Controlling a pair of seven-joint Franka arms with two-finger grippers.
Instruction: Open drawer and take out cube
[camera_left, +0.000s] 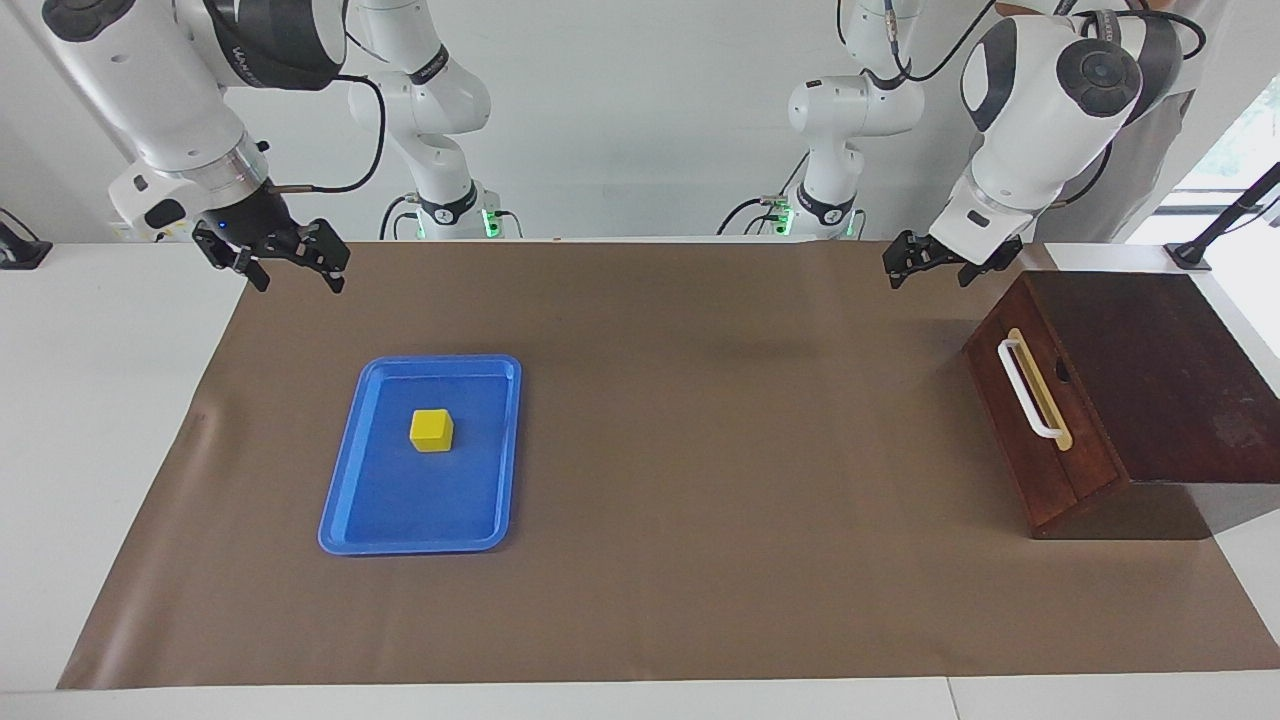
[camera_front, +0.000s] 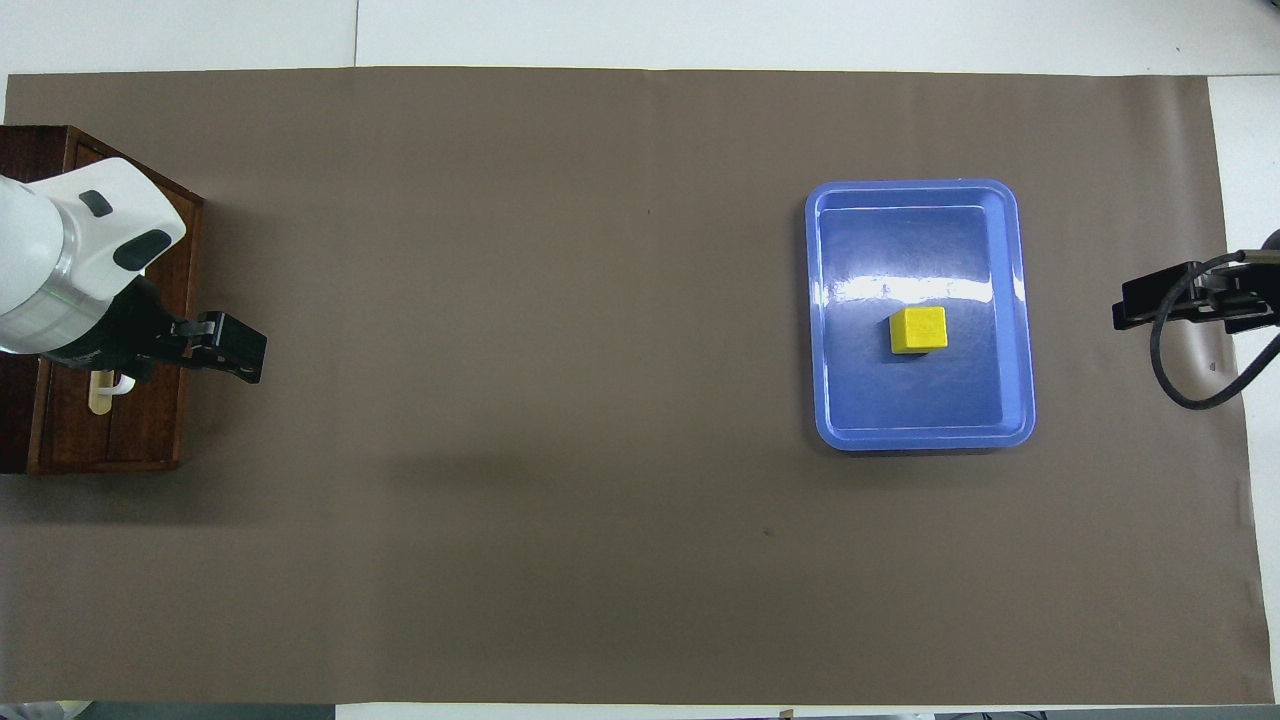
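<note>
The drawer (camera_left: 1040, 415) sits shut in its dark wooden cabinet (camera_left: 1160, 370) at the left arm's end of the surface (camera_left: 700, 450). Its front faces the middle of the surface, and its white handle (camera_left: 1028, 390) runs lengthwise along that front, from nearer the robots to farther from them. The left end effector (camera_left: 935, 262) hangs in the air over the brown mat just in front of the drawer, clear of the handle; its fingers are apart. In the overhead view the left arm's wrist covers much of the cabinet top and part of the handle.

The cube (camera_left: 432, 430) lies in the blue tray (camera_left: 350, 500) toward the right arm's end of the surface, well apart from the drawer. The right end effector (camera_left: 292, 268) is raised over the mat's edge, away from the tray, its fingers spread and holding nothing. In the overhead view only its tip shows at the edge.
</note>
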